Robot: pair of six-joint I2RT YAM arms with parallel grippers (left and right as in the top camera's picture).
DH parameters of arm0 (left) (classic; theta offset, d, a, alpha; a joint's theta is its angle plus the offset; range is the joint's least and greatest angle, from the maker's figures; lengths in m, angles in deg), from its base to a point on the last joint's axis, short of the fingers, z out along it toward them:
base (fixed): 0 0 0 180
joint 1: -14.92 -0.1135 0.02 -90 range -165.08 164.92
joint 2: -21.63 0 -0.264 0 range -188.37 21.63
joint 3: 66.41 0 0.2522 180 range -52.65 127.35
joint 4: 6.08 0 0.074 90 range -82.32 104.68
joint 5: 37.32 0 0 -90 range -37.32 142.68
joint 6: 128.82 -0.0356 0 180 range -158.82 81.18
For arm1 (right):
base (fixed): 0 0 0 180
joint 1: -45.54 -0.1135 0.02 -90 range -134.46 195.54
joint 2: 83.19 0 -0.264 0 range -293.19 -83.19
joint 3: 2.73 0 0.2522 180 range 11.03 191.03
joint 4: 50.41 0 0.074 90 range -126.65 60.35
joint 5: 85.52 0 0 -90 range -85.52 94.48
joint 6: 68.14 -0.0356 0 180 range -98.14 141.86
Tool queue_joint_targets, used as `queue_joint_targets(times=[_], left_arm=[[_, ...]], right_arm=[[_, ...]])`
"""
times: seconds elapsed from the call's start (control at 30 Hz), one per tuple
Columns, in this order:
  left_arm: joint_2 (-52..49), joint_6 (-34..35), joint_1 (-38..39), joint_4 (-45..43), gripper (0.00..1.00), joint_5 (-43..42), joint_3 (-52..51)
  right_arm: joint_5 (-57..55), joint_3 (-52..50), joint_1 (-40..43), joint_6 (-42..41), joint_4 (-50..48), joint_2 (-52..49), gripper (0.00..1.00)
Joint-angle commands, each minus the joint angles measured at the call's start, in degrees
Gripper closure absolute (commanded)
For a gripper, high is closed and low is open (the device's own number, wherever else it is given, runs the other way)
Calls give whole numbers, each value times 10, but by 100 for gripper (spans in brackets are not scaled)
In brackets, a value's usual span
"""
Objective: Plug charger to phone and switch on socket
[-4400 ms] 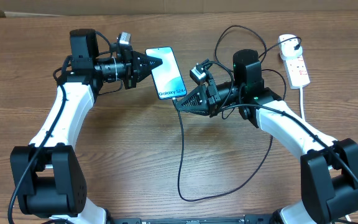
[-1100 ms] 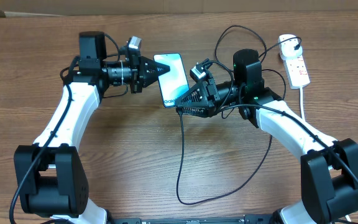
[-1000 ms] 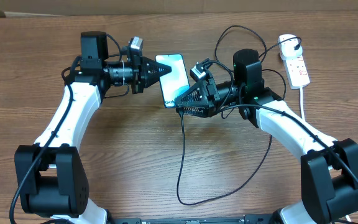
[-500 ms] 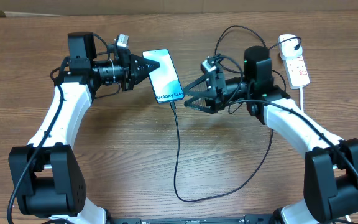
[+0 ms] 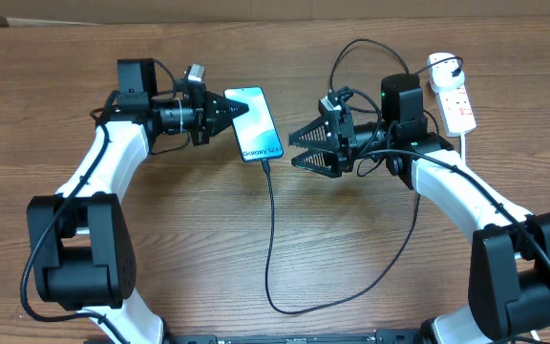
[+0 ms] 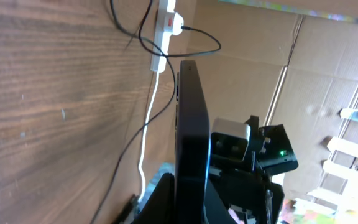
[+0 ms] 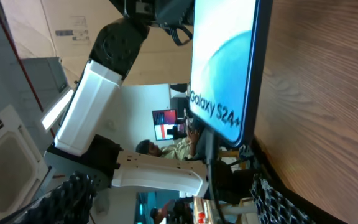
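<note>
Toward the far right corner, behind the wide-open right gripper [image 5: 292,150]: socket [image 5: 454,98], lengthwise far-to-near, nearest that arm. Clamping phone [image 5: 261,129] with left gripper [image 5: 235,105].

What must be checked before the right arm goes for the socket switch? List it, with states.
1. charger tip seated in the phone lower edge: ok.
2. left hand gripping the phone: ok.
3. right hand open and apart from the charger: ok.
4. white plug sitting in the socket: ok, as far as the overhead view shows.
5. socket switch on: cannot tell.
</note>
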Motion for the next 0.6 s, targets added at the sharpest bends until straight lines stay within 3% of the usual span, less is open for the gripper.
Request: queue_joint_targets(times=[0.0, 0.17, 0.57], left_arm=[[-18, -31, 0, -35, 96, -24, 5], [-36, -78, 0, -82, 96, 11, 5], [-123, -78, 6, -107, 96, 27, 5]], right_arm=[[-12, 9, 2, 68, 16, 12, 18], [-12, 9, 2, 122, 32, 12, 18], [-35, 9, 2, 134, 45, 12, 18]])
